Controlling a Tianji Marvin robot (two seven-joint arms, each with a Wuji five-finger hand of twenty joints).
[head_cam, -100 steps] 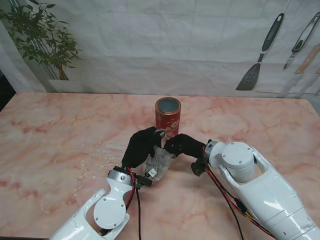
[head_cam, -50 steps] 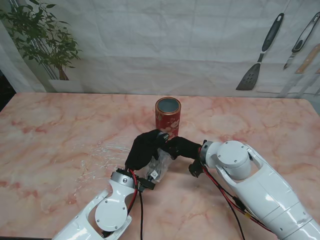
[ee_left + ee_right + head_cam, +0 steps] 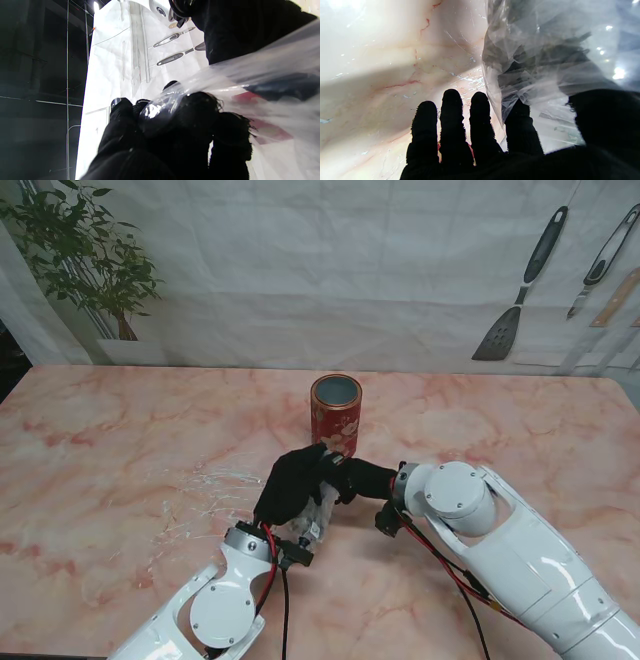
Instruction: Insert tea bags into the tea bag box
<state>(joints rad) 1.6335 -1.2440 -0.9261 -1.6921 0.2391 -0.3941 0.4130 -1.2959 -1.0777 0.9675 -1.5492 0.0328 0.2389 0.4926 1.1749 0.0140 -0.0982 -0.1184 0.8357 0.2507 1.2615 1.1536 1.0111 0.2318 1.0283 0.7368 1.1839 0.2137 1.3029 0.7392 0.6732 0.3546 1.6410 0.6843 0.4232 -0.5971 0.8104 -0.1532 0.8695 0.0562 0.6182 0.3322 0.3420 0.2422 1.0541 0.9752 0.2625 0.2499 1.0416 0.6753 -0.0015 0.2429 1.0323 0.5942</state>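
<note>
1. We hold a clear plastic tea bag pouch (image 3: 318,508) between our two black-gloved hands, lifted off the marble table (image 3: 120,450), just on our side of the red tea bag box (image 3: 336,413).

2. Our left hand (image 3: 290,483) is closed on the pouch's upper part; in the left wrist view the fingers (image 3: 175,117) bunch tightly around crinkled film, which we judge is meant to steady the pouch while the other hand works at it.

3. Our right hand (image 3: 362,478) meets the pouch from the right. In the right wrist view the forefinger and thumb appear to be pinching the film's edge (image 3: 510,105), while three fingers (image 3: 452,117) stand straight and free of it. Whether the pinch is firm, we cannot tell.

4. The two-handed grip looks to us like an attempt to open or spread the pouch so its contents can be reached; the tea bags themselves are too blurred to make out.

5. The box stands upright with its mouth open and facing up, just beyond our hands, near the table's middle.

6. Open marble lies behind the box and to its left and right, well clear of the table's edges. The short path from the pouch to the box mouth appears unobstructed.
</note>
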